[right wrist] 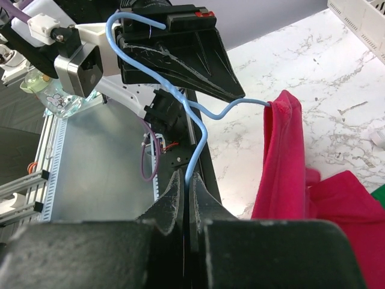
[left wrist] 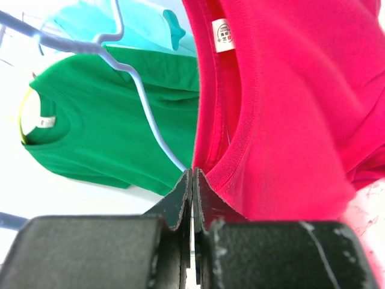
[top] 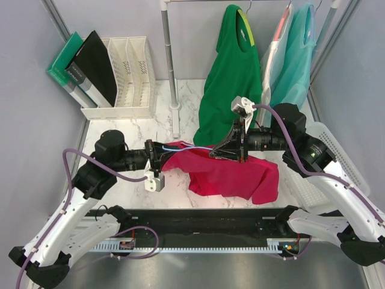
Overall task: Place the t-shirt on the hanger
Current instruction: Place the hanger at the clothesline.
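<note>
Robot lab cell, dressed up as wardrobe corner. Lab signs: my left pincer (left wrist: 192, 174) and right pincer (right wrist: 185, 177), black two-finger tools on jointed arms (top: 84, 211) bolted to black rail (top: 198, 217) at table's near edge. Purple cables (top: 67, 158) loop off arms. Slotted cable duct (top: 198, 245) runs below rail. Grey partition walls (top: 24, 90) between aluminium posts (top: 58, 19). Props: marble-pattern tabletop (top: 129, 129), white clothes rail (top: 170, 54) with green t-shirt (top: 228, 90) and teal t-shirt (top: 298, 60) hanging, white file rack (top: 132, 72) with folders (top: 96, 63), white perforated basket (top: 349, 159) at my right.

Marble table (top: 129, 129) — t-shirt (top: 234, 174), white file rack (top: 129, 60)
</note>
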You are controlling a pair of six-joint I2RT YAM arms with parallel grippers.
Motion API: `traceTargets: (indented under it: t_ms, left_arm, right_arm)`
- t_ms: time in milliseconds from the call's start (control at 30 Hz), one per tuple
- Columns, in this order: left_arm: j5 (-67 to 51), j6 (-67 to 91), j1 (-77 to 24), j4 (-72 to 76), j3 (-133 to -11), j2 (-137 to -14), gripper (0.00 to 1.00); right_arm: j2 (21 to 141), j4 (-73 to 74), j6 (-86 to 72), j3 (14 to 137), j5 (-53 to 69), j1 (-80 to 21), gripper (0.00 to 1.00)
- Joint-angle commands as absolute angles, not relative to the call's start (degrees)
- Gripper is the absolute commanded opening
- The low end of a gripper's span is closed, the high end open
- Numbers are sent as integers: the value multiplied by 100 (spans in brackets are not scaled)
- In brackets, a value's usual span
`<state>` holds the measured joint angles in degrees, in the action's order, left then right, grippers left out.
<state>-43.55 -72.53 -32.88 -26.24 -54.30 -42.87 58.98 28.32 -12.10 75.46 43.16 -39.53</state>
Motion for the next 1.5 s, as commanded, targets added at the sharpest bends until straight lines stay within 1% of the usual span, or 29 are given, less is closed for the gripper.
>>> traceTargets:
  t_ms: [0, 100, 167, 200, 233, 267, 300, 333, 367, 400, 433, 467, 500, 633, 733, 767, 800, 900, 1100, 1167, 1333, 1467]
  left_arm:
    - [-4360, -8182, -3357, -3163, -5678, -4201, 2]
    - [-4307, -8331, -3384, -3321, -5722, -4227, 2]
    - [-4272, -8384, -3401, -3366, -5696, -4245, 5]
    - [-4263, -8420, -3401, -3462, -5669, -4236, 7]
    - [-4237, -8420, -3410, -3489, -5643, -4236, 13]
    - [-4228, -8368, -3410, -3507, -5564, -4202, 17]
    - [-4175, -8324, -3410, -3533, -5529, -4175, 28]
    - [-4123, -8271, -3410, -3524, -5476, -4140, 36]
    - [-4052, -7992, -3410, -3481, -5406, -4114, 47]
    - [-3852, -7754, -3410, -3428, -5423, -4087, 75]
    - [-3702, -7474, -3410, -3271, -5449, -4087, 90]
    - [-3544, -6801, -3410, -3183, -5519, -4061, 96]
    - [-3237, -6472, -3410, -3034, -5528, -3982, 99]
    - [-2611, -4856, -3410, -1736, -5301, -3586, 99]
    - [-2286, -4081, -3410, -1459, -5483, -3717, 98]
    - [-2268, -3982, -3410, -1442, -5537, -3770, 98]
    - [-2302, -3912, -3410, -1433, -5589, -3840, 98]
    - [-2425, -3709, -3410, -1310, -5651, -3946, 98]
    - [-2461, -3472, -3410, -1160, -5748, -4113, 99]
    - [-2461, -3419, -3401, -1160, -5774, -4096, 99]
    - [-2443, -3410, -3410, -1169, -5696, -3982, 99]
    - [-2417, -3366, -3410, -1151, -5660, -3911, 99]
  right_arm:
    - [5774, 2681, -1099, 7673, 4342, -3964, 0]
    - [5801, 2550, -1160, 7699, 4377, -3981, 0]
    - [5827, 2418, -1300, 7752, 4368, -3990, 0]
    - [5853, 2304, -1388, 7787, 4333, -3982, 0]
    - [5914, 2233, -1537, 7874, 4150, -3990, 0]
    - [5924, 2111, -1582, 7927, 4044, -3990, 0]
    - [5941, 2022, -1634, 7945, 3860, -3990, 0]
    - [5915, 1917, -1713, 7971, 3545, -3990, 0]
    - [5906, 1777, -1757, 7989, 3377, -3982, 0]
    - [5915, 1758, -1775, 8007, 3227, -3990, 0]
    - [5898, 1767, -1836, 8059, 2904, -3982, 0]
    - [5889, 1784, -1898, 8077, 2787, -3990, 0]
    - [5871, 1775, -1907, 8077, 2708, -3990, 0]
    - [5766, 1661, -2126, 8147, 2225, -3981, 0]
    - [5862, 1486, -2285, 8436, 1698, -3964, 0]
    - [5897, 1390, -2303, 8516, 1444, -3955, 0]
    - [5915, 1328, -2346, 8595, 876, -3955, 0]
    - [6046, 977, -2574, 8806, -197, -3938, 0]
    - [6511, 133, -3198, 8982, -1211, -3876, 0]
    - [6670, -139, -3427, 9035, -1774, -3858, 0]
    - [7364, -860, -3700, 9403, -2048, -3806, 0]
    - [8102, -905, -3683, 10404, -2170, -3736, 0]
